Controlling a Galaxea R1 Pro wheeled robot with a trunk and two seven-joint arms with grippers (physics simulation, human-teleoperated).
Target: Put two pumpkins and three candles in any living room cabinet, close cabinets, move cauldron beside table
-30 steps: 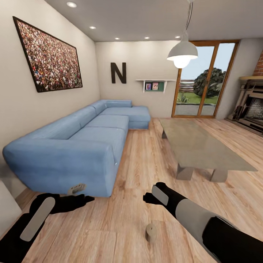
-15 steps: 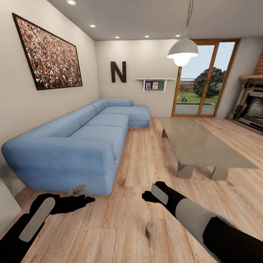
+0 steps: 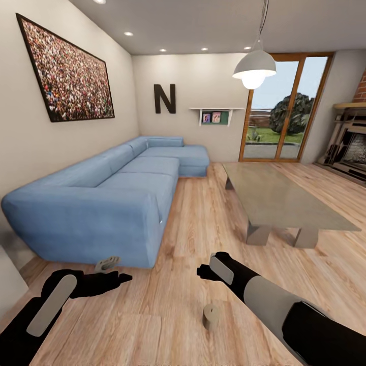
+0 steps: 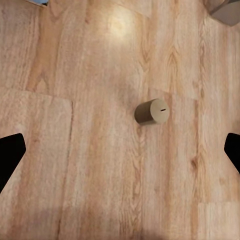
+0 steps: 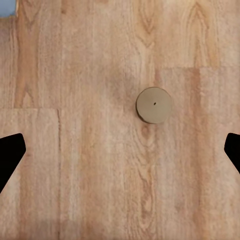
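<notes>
Plank floor (image 3: 193, 239) holds one candle (image 3: 210, 315) beneath both wide-spread, empty grippers (image 4: 120, 150)

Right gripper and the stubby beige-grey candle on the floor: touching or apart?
Apart. The right wrist view shows candle standing alone on bare planks, far from both fingertips.

Big dark "N" letter (image 3: 164, 99) on far wall (image 3: 203, 81).

A blue sofa (image 3: 107, 203) lines the wall under a crowd picture (image 3: 66, 76) — white lamp (image 3: 254, 68) overhead, glass door (image 3: 284, 109) beyond.
</notes>
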